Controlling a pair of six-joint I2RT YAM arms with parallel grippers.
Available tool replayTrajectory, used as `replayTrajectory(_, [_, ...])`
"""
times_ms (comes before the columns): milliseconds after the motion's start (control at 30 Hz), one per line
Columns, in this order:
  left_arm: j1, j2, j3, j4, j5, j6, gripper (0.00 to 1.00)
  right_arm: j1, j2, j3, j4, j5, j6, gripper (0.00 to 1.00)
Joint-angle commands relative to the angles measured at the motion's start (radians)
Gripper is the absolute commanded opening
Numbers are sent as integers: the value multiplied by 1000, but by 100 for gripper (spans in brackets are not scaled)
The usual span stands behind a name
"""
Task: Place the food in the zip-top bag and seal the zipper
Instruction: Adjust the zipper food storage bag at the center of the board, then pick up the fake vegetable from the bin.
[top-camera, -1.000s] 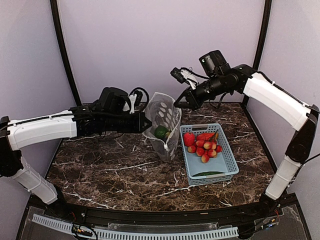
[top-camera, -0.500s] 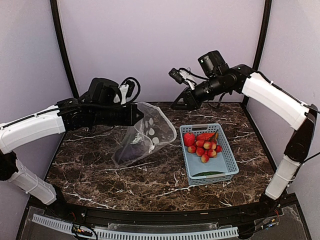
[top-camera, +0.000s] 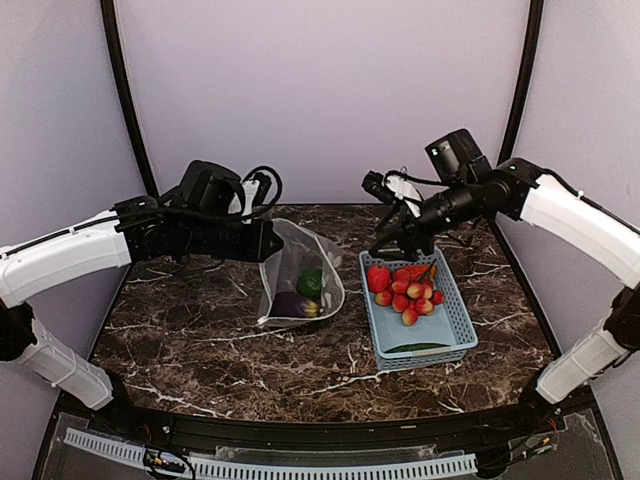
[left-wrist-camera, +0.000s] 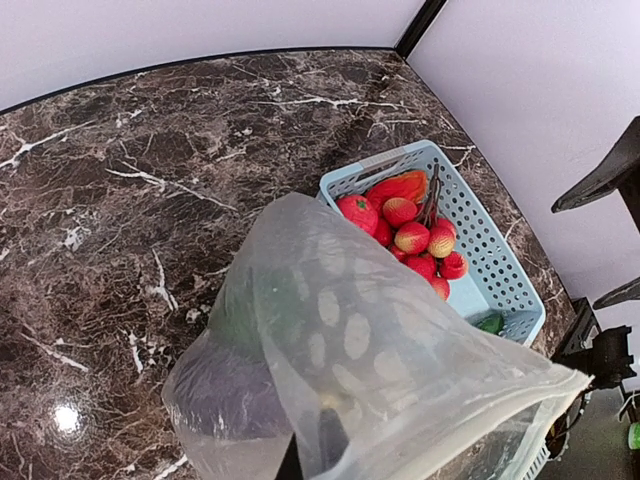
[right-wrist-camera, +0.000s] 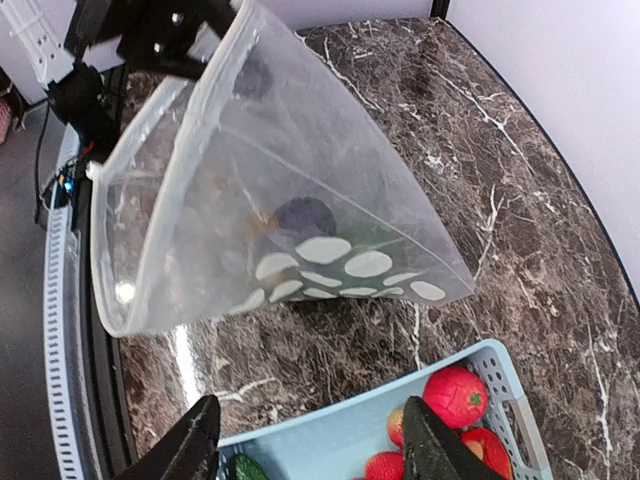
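The clear zip-top bag (top-camera: 300, 275) with white dots hangs from my left gripper (top-camera: 265, 240), which is shut on its mouth edge. Its bottom rests on the table. A green piece (top-camera: 310, 282) and the purple eggplant (top-camera: 290, 303) lie inside. In the left wrist view the bag (left-wrist-camera: 380, 350) covers the fingers. The zipper strip (right-wrist-camera: 150, 110) runs along the mouth; I cannot make out its slider. My right gripper (top-camera: 395, 240) is open and empty over the basket's far-left corner. In the basket are red food pieces (top-camera: 405, 285) and a green cucumber (top-camera: 415, 347).
The light-blue slotted basket (top-camera: 440, 335) stands right of the bag on the dark marble table (top-camera: 200, 330). In the right wrist view the basket (right-wrist-camera: 340, 440) rim lies between my open fingers (right-wrist-camera: 195, 445). Black frame posts and lilac walls close in the back and sides.
The right gripper opened and moved a little right, from beside the bag to over the basket. The left gripper swung the bag, which now rests lower with food in it.
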Motion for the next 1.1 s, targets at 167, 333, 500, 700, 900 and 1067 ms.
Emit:
replayTrajectory(167, [-3, 21, -18, -29, 60, 26, 1, -39, -154, -307, 62, 140, -244, 61])
replayTrajectory(333, [-3, 21, 2, -26, 59, 40, 1, -70, -174, -387, 20, 105, -285, 56])
replayTrajectory(500, [-3, 19, 9, -34, 53, 50, 1, -71, -153, -450, -9, 101, -333, 54])
replayTrajectory(700, [-3, 12, 7, -44, 51, 56, 1, -71, -55, -435, -99, 85, -359, 50])
replayTrajectory(900, [-3, -1, 2, -43, 38, 67, 1, -71, 24, -422, -106, 95, -376, 48])
replayTrajectory(1067, [-3, -5, -3, -45, 26, 76, 1, -59, 58, -414, -102, 72, -396, 48])
